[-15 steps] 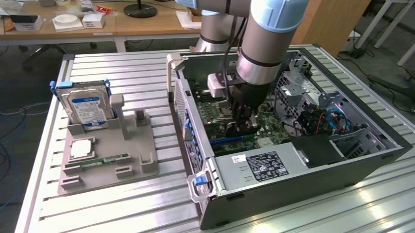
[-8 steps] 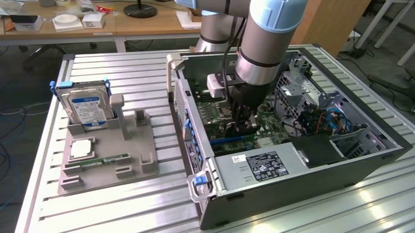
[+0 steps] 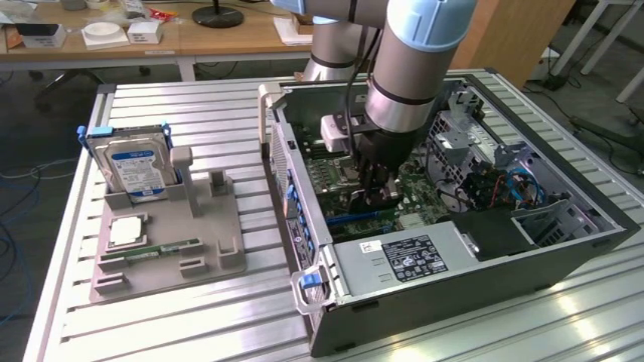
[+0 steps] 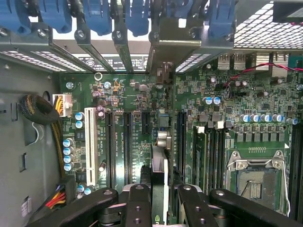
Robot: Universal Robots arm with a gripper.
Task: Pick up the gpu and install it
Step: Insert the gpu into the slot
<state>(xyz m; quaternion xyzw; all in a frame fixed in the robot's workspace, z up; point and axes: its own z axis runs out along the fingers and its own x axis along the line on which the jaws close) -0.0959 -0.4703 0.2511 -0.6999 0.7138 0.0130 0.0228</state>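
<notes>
Jaws of my black two-finger gripper (image 4: pixel 163 208) clamp the thin, dark, flat gpu (image 4: pixel 158 179) edge-on, upright inside the open grey metal computer case (image 3: pixel 483 294), at the green motherboard's (image 4: pixel 132 94) long black slots.

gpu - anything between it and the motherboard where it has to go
Nothing visible. The gpu, held in the gripper, hangs edge-on over the motherboard with no cable crossing beneath; the spot right under the card is hidden.

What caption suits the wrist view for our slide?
The pincer holds the gpu edge-on over the motherboard inside the computer case.
</notes>
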